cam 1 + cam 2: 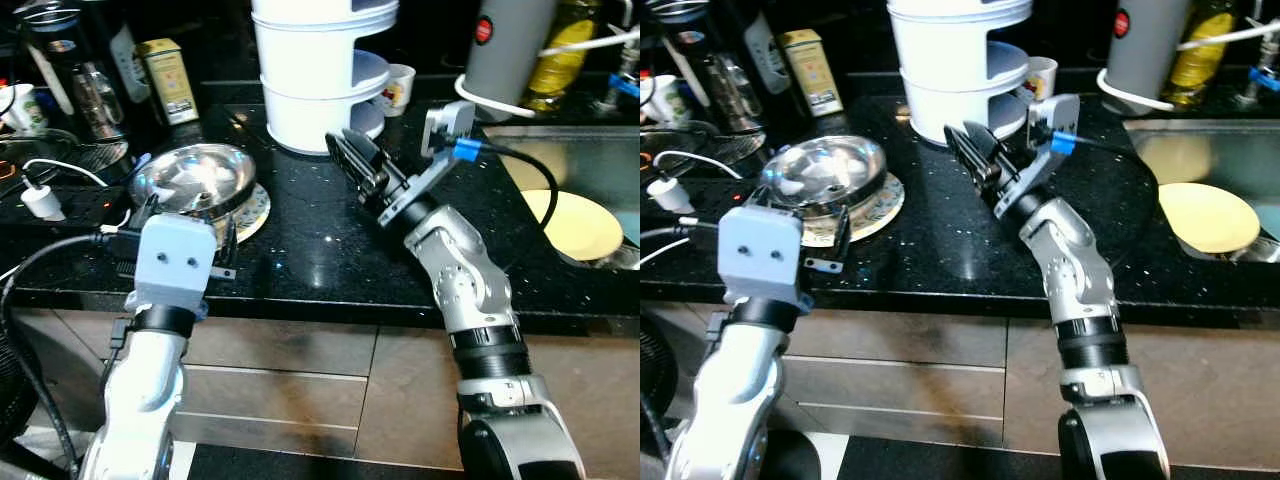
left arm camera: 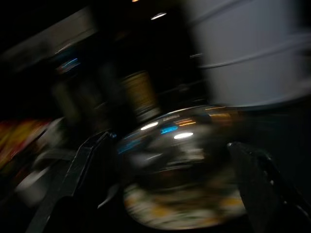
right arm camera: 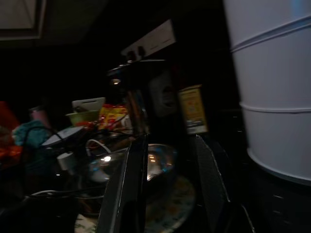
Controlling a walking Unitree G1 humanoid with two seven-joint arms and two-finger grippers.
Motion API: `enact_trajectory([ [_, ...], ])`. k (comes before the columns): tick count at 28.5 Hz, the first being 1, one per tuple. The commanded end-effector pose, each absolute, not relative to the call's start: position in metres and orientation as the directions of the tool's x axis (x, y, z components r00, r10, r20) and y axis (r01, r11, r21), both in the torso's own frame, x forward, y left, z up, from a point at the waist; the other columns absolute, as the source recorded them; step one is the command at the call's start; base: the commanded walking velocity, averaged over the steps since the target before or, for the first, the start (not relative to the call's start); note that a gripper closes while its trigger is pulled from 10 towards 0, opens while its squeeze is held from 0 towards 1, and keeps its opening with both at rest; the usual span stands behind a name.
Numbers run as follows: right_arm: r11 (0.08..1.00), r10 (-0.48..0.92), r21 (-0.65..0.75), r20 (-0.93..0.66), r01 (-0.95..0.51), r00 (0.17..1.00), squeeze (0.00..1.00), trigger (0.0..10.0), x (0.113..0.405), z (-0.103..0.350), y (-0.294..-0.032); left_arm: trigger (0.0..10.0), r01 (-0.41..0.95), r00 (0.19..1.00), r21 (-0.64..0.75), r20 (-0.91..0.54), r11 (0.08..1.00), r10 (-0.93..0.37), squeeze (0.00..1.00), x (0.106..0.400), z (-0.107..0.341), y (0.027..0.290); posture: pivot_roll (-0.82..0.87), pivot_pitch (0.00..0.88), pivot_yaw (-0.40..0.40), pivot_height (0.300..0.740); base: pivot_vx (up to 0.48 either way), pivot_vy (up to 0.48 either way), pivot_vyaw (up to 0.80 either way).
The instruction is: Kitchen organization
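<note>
Glossy speckled black stone counter (image 1: 310, 240), shiny steel bowl (image 1: 195, 178), smooth white plastic container (image 1: 320, 70)

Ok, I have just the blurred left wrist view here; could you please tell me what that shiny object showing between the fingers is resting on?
Observer: It is a steel bowl, sitting on a patterned plate on the black counter.
Operator: Thank you. Where is the other arm?
Observer: The right gripper is raised over the counter, just in front of the white stacked container, open and holding nothing.
Operator: Is anything over by the sink?
Observer: A yellow plate lies in the sink.
</note>
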State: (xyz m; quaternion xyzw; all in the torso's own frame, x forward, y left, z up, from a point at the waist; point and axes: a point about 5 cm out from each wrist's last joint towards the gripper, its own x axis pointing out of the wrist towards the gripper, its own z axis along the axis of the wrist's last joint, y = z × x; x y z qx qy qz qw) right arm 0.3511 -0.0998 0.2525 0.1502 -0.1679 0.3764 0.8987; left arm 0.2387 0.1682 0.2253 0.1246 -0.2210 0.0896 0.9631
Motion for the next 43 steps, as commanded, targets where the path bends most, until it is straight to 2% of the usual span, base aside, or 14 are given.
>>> enact_trajectory([
  [1, 0.655, 0.646, 0.138, 0.408, -0.743, 0.645, 0.00, 10.0, 0.348, 0.252, -0.091, 10.0, -0.266, 0.879, 0.136, 0.441, 0.954, 0.182, 0.00, 0.244, 0.223, 0.182, 0.11, 0.000, -0.021, 0.740, 0.000, 0.000, 0.00],
  [6, 0.646, 0.650, 0.148, 0.407, -0.749, 0.641, 0.00, 10.0, 0.345, 0.250, -0.088, 10.0, -0.263, 0.868, 0.088, 0.456, 0.961, 0.197, 0.00, 0.254, 0.225, 0.188, 0.11, 0.000, -0.022, 0.740, 0.000, 0.000, 0.00],
  [18, 0.614, 0.665, 0.168, 0.416, -0.771, 0.620, 0.00, 10.0, 0.330, 0.247, -0.084, 10.0, -0.102, 0.873, 0.044, 0.483, 0.994, 0.069, 0.00, 0.268, 0.225, 0.170, 0.07, 0.000, -0.019, 0.740, 0.000, 0.000, 0.00],
  [23, 0.603, 0.671, 0.176, 0.416, -0.778, 0.614, 0.00, 10.0, 0.329, 0.248, -0.085, 10.0, -0.103, 0.877, 0.046, 0.475, 0.994, 0.069, 0.00, 0.269, 0.221, 0.167, 0.07, 0.000, -0.022, 0.740, 0.000, 0.000, 0.00],
  [26, 0.562, 0.712, 0.161, 0.406, -0.811, 0.573, 0.00, 10.0, 0.322, 0.247, -0.081, 10.0, -0.111, 0.887, 0.055, 0.456, 0.992, 0.074, 0.00, 0.267, 0.215, 0.165, 0.07, 0.000, -0.026, 0.740, 0.000, 0.000, 0.00],
  [43, 0.551, 0.685, 0.218, 0.434, -0.805, 0.586, 0.00, 10.0, 0.320, 0.246, -0.086, 10.0, -0.054, 0.879, 0.129, 0.477, 0.990, -0.014, 0.00, 0.271, 0.229, 0.142, 0.08, 0.000, -0.021, 0.740, 0.000, 0.000, 0.78],
])
